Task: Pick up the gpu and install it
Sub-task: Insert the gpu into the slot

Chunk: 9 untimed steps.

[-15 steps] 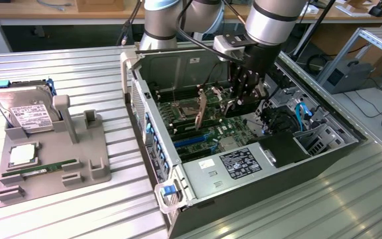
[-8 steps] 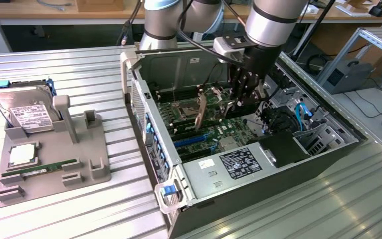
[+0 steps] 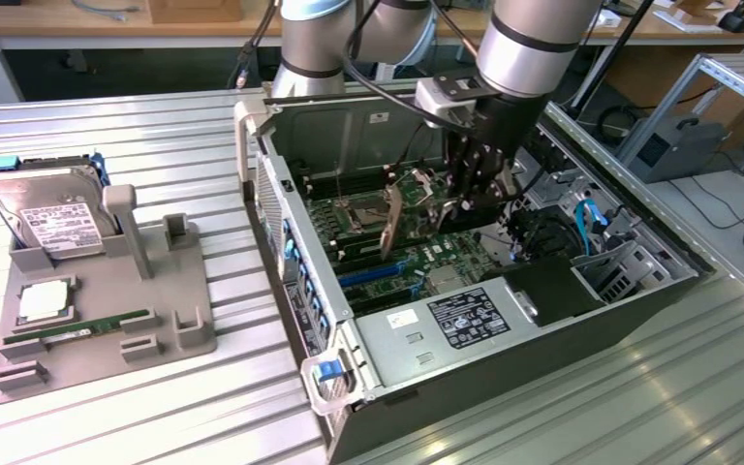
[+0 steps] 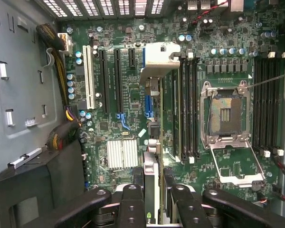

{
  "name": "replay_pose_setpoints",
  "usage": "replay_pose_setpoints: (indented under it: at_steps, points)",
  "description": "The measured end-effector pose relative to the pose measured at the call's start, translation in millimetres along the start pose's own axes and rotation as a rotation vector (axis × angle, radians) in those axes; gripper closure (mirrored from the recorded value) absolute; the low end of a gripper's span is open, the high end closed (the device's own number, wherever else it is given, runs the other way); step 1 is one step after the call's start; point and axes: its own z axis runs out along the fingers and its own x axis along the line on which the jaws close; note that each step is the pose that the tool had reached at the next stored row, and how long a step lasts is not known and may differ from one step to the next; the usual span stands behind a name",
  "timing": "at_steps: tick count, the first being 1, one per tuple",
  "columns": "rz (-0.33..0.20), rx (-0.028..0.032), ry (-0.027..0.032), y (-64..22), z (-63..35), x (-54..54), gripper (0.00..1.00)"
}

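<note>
The gpu (image 3: 395, 215) is held edge-on by the gripper (image 4: 154, 190), jaws closed on its top edge, above the motherboard (image 4: 133, 85) inside the open computer case (image 3: 476, 320). It is judged light, stiff and fragile, best gripped by its edges.

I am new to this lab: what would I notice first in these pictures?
First, the open PC case with its green motherboard laid bare. Inside it, the end effector holds the gpu upright on edge above the slots. At the exterior view's left, a grey stand carries a hard drive.
</note>
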Motion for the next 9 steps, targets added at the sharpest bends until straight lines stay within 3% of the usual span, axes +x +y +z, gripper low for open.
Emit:
replay_pose_setpoints:
  at_steps: [9]
  points:
    - [0.0, 0.0, 0.0001, 0.1, 4.9, 2.3, 0.73]
